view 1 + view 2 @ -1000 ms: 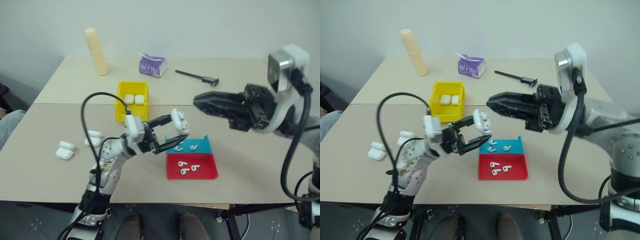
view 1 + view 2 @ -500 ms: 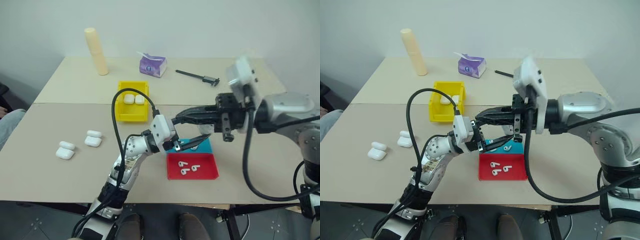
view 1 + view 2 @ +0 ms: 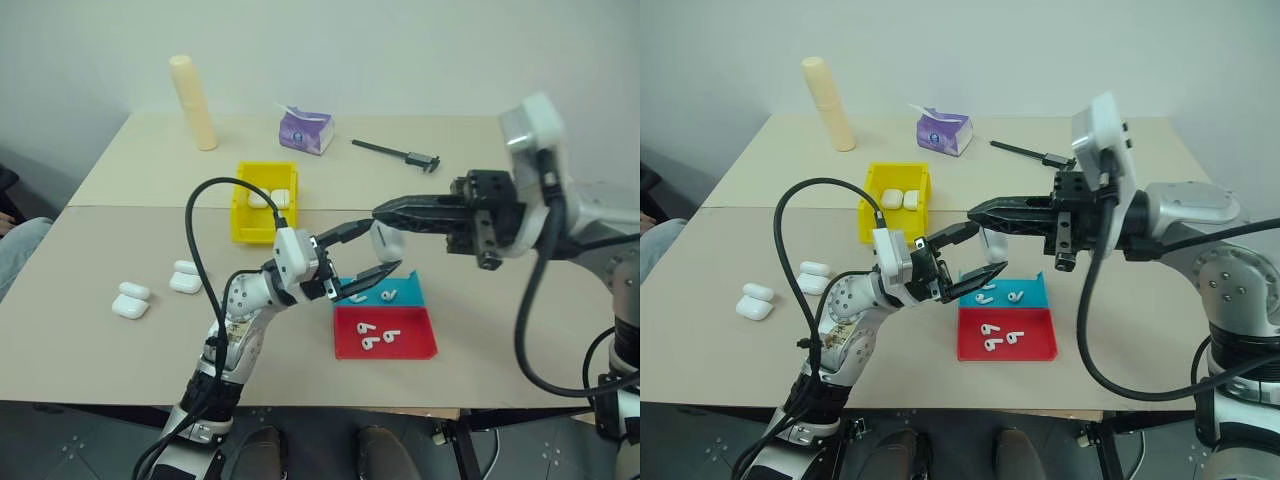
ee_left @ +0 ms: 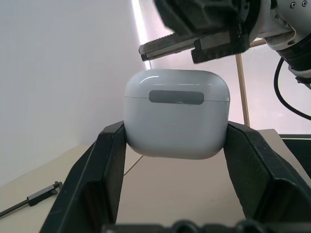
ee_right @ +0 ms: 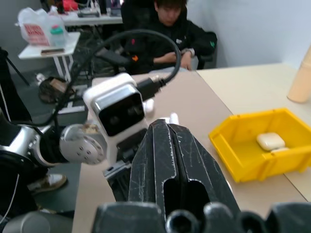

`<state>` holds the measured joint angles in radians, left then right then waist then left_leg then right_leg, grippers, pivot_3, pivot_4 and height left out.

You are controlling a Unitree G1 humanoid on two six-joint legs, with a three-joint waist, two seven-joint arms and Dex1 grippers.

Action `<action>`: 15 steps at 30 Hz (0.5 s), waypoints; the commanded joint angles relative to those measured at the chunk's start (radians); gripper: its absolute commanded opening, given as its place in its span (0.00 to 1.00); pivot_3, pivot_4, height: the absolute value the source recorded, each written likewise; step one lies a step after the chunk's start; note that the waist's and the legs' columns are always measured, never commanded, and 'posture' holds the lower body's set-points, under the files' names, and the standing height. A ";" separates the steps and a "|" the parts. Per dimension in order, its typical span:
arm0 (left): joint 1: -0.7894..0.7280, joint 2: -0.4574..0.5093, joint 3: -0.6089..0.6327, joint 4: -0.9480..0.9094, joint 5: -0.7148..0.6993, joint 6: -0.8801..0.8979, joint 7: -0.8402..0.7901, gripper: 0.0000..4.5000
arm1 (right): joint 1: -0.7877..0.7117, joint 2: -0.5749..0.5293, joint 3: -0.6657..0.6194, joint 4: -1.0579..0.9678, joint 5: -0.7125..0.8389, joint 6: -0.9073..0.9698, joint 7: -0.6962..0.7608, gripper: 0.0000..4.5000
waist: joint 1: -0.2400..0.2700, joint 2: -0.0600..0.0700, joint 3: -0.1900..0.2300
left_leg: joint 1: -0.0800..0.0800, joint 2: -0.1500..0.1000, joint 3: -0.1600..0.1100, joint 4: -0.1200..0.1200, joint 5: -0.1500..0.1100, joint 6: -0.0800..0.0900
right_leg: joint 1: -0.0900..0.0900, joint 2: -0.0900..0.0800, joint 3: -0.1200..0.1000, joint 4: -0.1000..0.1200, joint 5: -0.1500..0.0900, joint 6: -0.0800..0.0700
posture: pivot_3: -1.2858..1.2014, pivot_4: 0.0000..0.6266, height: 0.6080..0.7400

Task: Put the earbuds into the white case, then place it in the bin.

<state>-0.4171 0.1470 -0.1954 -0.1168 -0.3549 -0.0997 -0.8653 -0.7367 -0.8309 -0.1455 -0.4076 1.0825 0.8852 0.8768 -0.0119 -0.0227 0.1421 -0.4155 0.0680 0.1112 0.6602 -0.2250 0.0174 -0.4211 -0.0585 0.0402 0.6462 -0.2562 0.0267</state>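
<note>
My left gripper (image 3: pixel 383 256) is shut on the white case (image 3: pixel 387 242), held above the table over the trays. In the left wrist view the case (image 4: pixel 177 114) sits between both fingers (image 4: pixel 112 145), hinge side showing, lid up. My right gripper (image 3: pixel 382 212) is shut, pointing left, its tip just above the case's top. Nothing shows between its fingers (image 5: pixel 170 145). Earbuds lie in the teal tray (image 3: pixel 388 295) and in the red tray (image 3: pixel 378 337). The yellow bin (image 3: pixel 240 215) stands behind the left arm with two white cases (image 3: pixel 268 199) inside.
Two spare white cases (image 3: pixel 130 301) lie at the table's left. A cream cylinder (image 3: pixel 192 103), a purple tissue pack (image 3: pixel 305 130) and a black tool (image 3: pixel 395 153) sit at the back. A seated person (image 5: pixel 167 34) is visible beyond the table in the right wrist view.
My right gripper swung in from the right toward the held case and shut, then drew back slightly. The left wrist rolled and returned, still gripping the case.
</note>
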 commanded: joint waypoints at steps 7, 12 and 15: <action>-0.181 -0.056 0.192 -0.060 0.112 0.332 0.543 0.61 | 0.124 0.038 -0.153 -0.026 0.018 -0.040 -0.130 0.00 | 0.004 -0.001 0.000 | 0.000 0.000 -0.001 0.000 0.000 0.000 | 0.001 0.000 -0.001 0.000 0.000 0.001 | 0.52 0.24 1.00; -0.351 0.006 0.267 0.100 0.259 0.523 0.776 0.61 | 0.239 0.065 -0.126 -0.038 -0.029 -0.055 -0.151 0.00 | 0.002 -0.001 0.000 | -0.001 -0.001 -0.002 0.000 0.000 0.000 | 0.000 0.000 0.000 -0.001 0.001 0.002 | 0.52 0.24 1.00; -0.384 0.039 0.255 0.221 0.306 0.538 0.808 0.61 | 0.256 0.062 -0.078 -0.027 -0.090 -0.068 -0.135 0.00 | -0.003 0.000 0.000 | 0.000 -0.001 -0.001 0.000 0.000 0.000 | 0.000 0.000 0.000 0.000 0.001 0.002 | 0.52 0.24 1.00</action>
<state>-0.7911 0.1767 0.0674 0.0660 -0.0781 0.4333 -0.0678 -0.4743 -0.7658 -0.2304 -0.4171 1.0173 0.8522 0.7300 -0.0151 -0.0231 0.1423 -0.4144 0.0671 0.1102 0.6600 -0.2247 0.0177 -0.4206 -0.0582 0.0402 0.6466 -0.2556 0.0284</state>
